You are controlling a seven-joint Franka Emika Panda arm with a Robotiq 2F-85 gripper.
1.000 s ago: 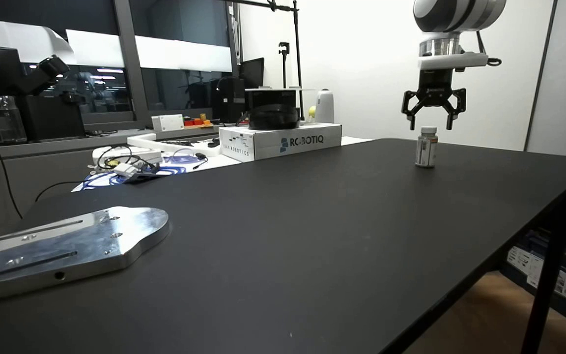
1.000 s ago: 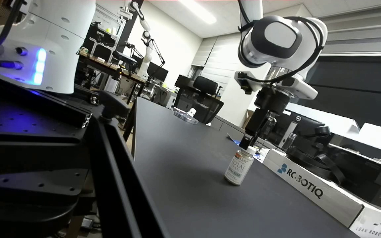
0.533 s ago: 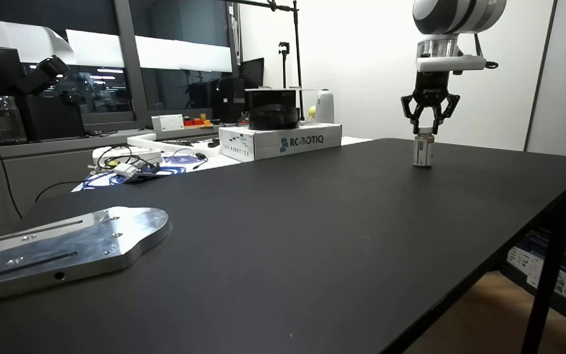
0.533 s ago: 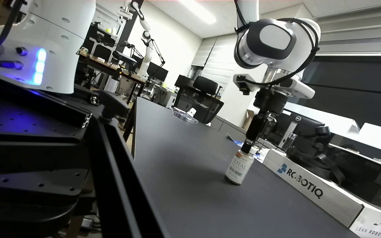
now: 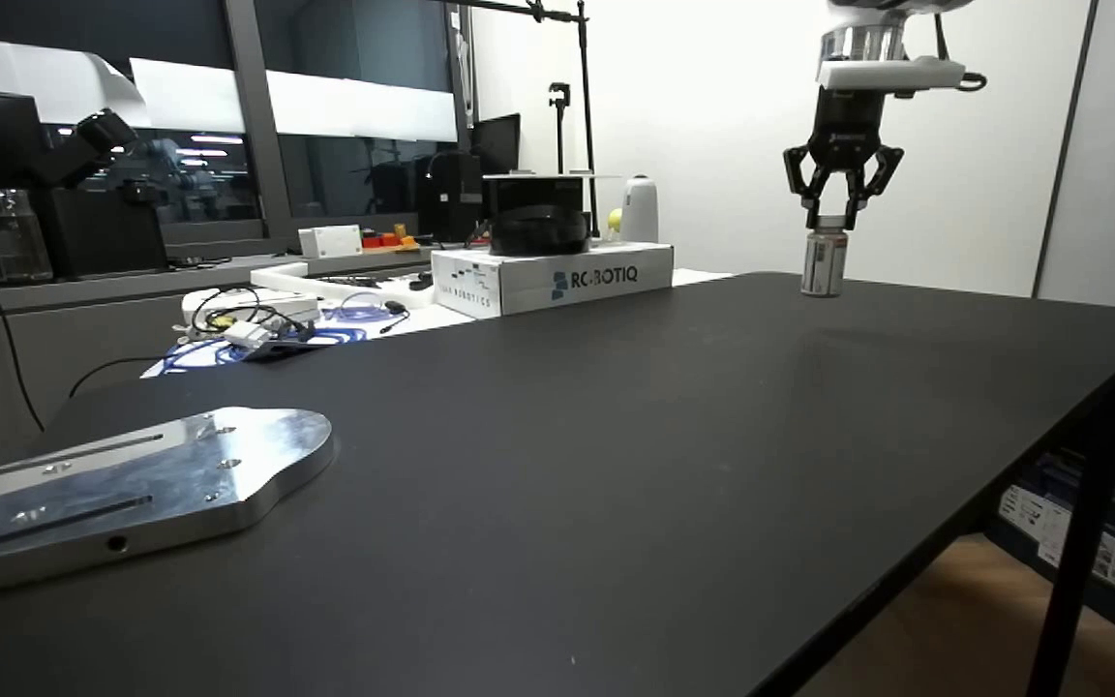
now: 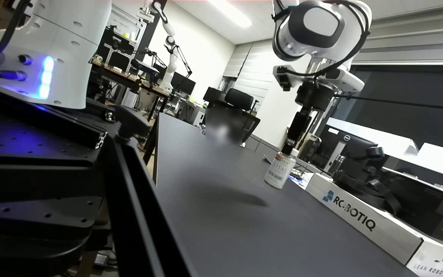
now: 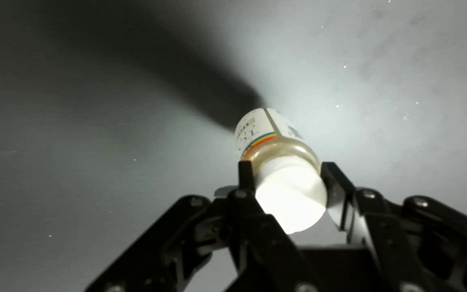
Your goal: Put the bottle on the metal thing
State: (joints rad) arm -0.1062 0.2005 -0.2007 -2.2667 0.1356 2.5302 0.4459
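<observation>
The bottle (image 5: 823, 266), with its pale label and white cap, hangs clear of the black table in both exterior views, tilted slightly. My gripper (image 5: 827, 225) is shut around the bottle's cap and neck from above. Seen from the wrist, the white cap (image 7: 292, 198) sits between the two dark fingers (image 7: 246, 174), and the labelled body points away toward the table. The metal thing (image 5: 151, 474), a long silver plate with slots and holes, lies flat at the table's opposite end in an exterior view. A blurred patch hides that far end in an exterior view.
A white Robotiq carton (image 5: 587, 281) with a black item on top stands along the table's side. Tangled cables (image 5: 257, 324) lie beyond the table edge. The robot's white base (image 6: 44, 57) stands beside the black table (image 6: 221, 215).
My gripper came down over the bottle, closed on its cap, and has now raised it off the table. The metal thing has not moved.
</observation>
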